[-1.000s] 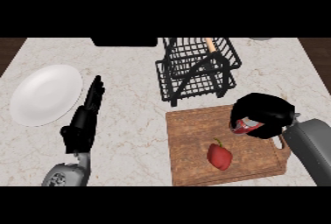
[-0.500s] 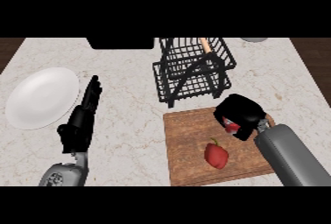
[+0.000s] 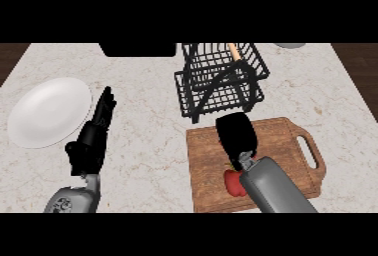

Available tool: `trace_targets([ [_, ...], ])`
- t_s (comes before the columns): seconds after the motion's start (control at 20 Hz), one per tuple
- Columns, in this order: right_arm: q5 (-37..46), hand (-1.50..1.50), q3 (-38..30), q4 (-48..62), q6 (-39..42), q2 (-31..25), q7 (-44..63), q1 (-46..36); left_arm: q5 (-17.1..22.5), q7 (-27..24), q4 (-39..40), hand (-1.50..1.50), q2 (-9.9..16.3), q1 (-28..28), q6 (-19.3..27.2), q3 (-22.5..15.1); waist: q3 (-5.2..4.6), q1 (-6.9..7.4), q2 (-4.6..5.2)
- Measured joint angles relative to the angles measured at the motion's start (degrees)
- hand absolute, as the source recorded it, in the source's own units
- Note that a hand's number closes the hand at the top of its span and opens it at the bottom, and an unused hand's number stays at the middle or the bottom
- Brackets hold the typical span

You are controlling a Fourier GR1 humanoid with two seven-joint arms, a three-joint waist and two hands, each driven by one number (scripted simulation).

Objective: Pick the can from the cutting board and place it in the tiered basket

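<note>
Right hand (image 3: pixel 238 136) sits over the upper left part of the board (image 3: pixel 295 150), seen from the back, dark fingers pointing up toward the basket (image 3: pixel 221 82); can't tell from this angle if the fingers are curled or holding anything, and the can itself is not visible, so can't say where it is. Grey right forearm (image 3: pixel 275 187) comes in from the lower edge and crosses the board diagonally. A red object (image 3: pixel 233 183) lies on the board just beside the forearm, partly hidden by it; too covered to tell what it is. Board is wooden with a handle on its right side, lying on the marble counter (image 3: pixel 148 145) right of centre. Black wire basket stands just above the board, near its top left corner, with an orange-tipped stick (image 3: pixel 234 50) leaning at the back rim. Left hand (image 3: pixel 94 135) rests on the counter left of centre, fingers straight and together, pointing up, holding nothing. White plate (image 3: pixel 48 112) lies just left of the left hand's fingers. A dark object (image 3: pixel 139 49) sits at the counter's top edge, left of the basket
</note>
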Motion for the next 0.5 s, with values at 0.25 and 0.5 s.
trace_targets([
  [0.25, -2.7, 1.5, 6.1, -11.1, 5.3, 2.5, 20.2, -2.9, -0.2, 0.3, 1.0, 0.0, -0.7, -1.4, -0.1, -0.6, 0.31, 0.72, 0.47],
  [0.5, -7.3, 1.5, 7.6, -23.2, 10.5, 2.9, 31.1, -10.2, -0.9, -0.5, 1.1, 0.0, -1.5, -0.8, 0.4, -1.3, 0.38, 1.13, 0.58],
])
